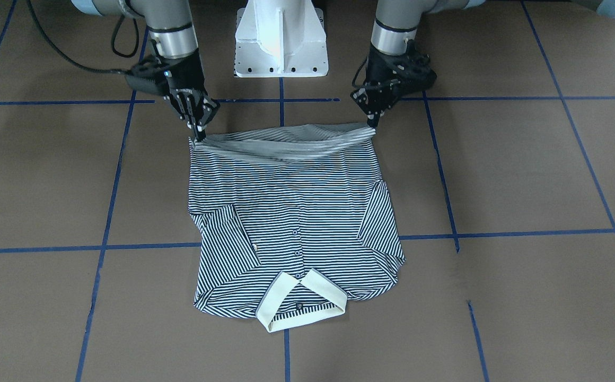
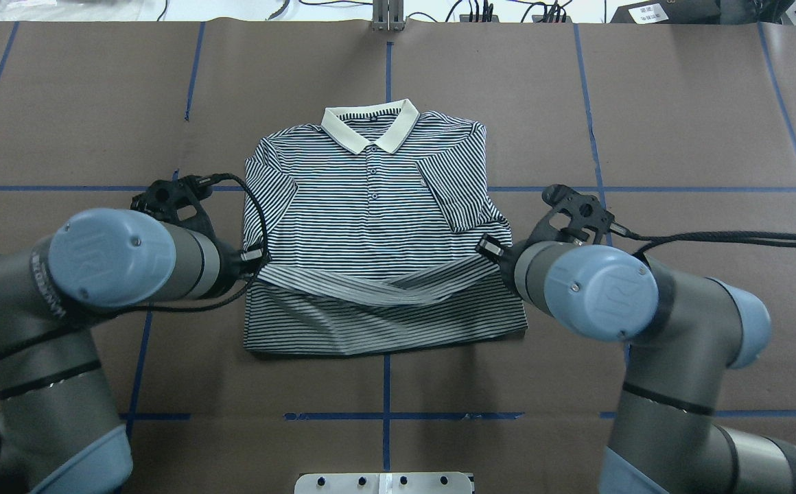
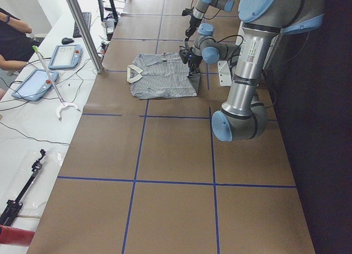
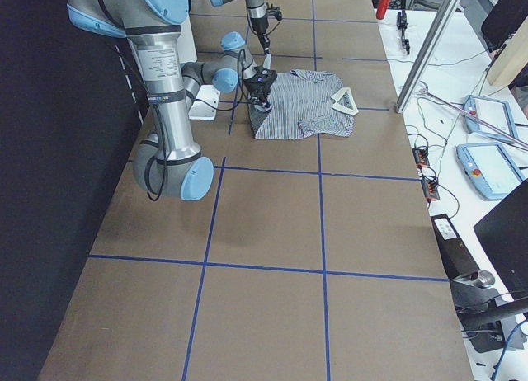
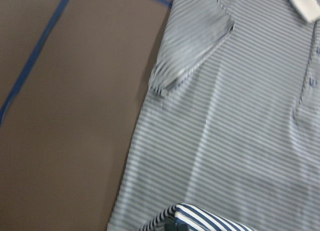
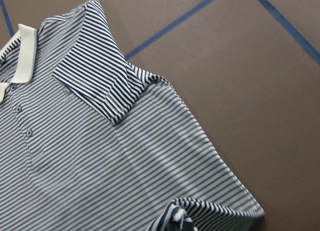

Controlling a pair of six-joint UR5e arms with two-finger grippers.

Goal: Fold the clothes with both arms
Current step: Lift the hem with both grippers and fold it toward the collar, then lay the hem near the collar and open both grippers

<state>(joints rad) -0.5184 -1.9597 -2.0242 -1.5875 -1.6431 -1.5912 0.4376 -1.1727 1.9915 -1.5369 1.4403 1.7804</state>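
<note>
The navy-and-white striped polo shirt (image 1: 294, 212) lies face up on the brown table, sleeves folded in, its cream collar (image 2: 370, 127) on the side away from the robot. My left gripper (image 1: 374, 124) is shut on one corner of the bottom hem, and my right gripper (image 1: 197, 135) is shut on the other. The hem (image 2: 370, 285) is lifted and stretched between them above the shirt's lower part. In the overhead view the left gripper (image 2: 257, 257) and right gripper (image 2: 488, 247) are partly hidden by the arms. The pinched hem shows at the bottom of the left wrist view (image 5: 195, 218) and the right wrist view (image 6: 182, 216).
The white pedestal base (image 1: 281, 40) stands at the robot's edge of the table. Blue tape lines (image 1: 106, 233) grid the brown cover. A side bench with tablets (image 3: 63, 56) and cables runs along the far edge, with a metal post (image 3: 82, 28).
</note>
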